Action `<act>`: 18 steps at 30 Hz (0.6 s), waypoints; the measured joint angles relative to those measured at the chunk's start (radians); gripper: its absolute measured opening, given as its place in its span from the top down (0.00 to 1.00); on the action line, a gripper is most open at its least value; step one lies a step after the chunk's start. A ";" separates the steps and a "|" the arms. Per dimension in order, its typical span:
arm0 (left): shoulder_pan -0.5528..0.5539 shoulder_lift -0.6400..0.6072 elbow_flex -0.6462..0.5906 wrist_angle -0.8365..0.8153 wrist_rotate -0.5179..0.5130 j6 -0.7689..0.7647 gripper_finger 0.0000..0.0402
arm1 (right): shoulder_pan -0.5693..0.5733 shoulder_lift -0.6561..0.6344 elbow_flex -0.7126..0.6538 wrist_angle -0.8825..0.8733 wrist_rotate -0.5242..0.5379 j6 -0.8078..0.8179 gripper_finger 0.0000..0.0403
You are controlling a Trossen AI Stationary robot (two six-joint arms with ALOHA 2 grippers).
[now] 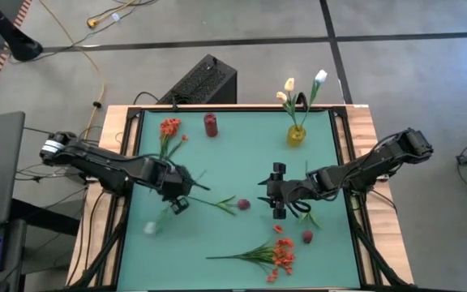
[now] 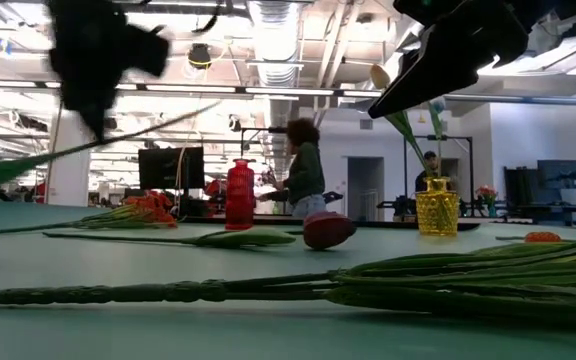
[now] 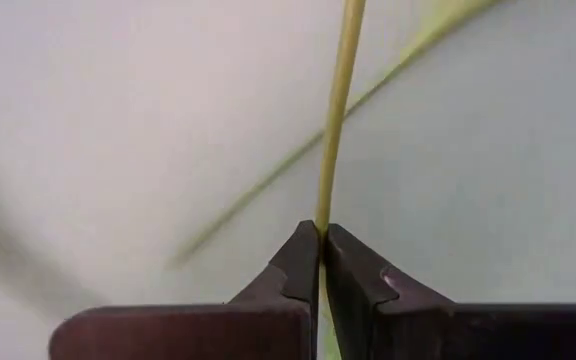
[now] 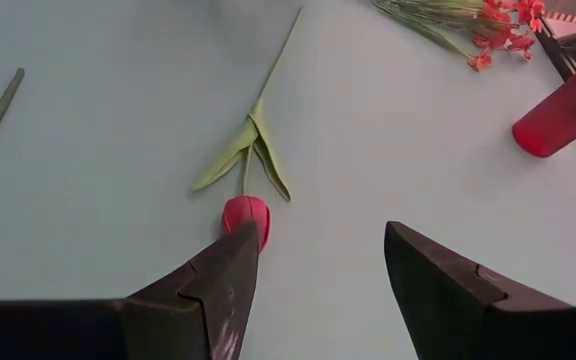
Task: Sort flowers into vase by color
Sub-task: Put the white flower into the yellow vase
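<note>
Left gripper [image 3: 321, 262] carrying a stem [image 3: 336, 110]; right gripper [image 4: 318, 270] spread above red tulip [image 4: 245, 214].
Next, probably: bring the stem over to the right gripper for a handover.

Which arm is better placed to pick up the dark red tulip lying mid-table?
The right. Its end effector is open with the dark red tulip just ahead of its fingertips. The left end effector is shut on a green stem, so it is occupied.
</note>
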 joint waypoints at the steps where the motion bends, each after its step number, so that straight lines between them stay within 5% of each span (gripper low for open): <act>1: 0.008 -0.003 0.000 0.079 0.006 0.033 1.00 | 0.000 0.000 0.000 0.004 0.000 0.000 0.40; 5: 0.041 -0.003 0.000 0.391 0.125 0.108 1.00 | 0.000 0.000 0.000 0.035 -0.005 -0.080 0.40; 8: 0.073 0.003 0.002 0.562 0.230 0.101 1.00 | 0.000 0.000 0.000 0.118 -0.006 -0.284 0.40; 14: 0.128 0.003 0.002 0.587 0.268 -0.029 1.00 | 0.026 0.000 0.000 0.311 -0.006 -0.901 0.40; 18: 0.136 0.003 0.002 0.588 0.273 -0.101 1.00 | 0.021 0.023 0.000 0.438 -0.006 -1.133 0.40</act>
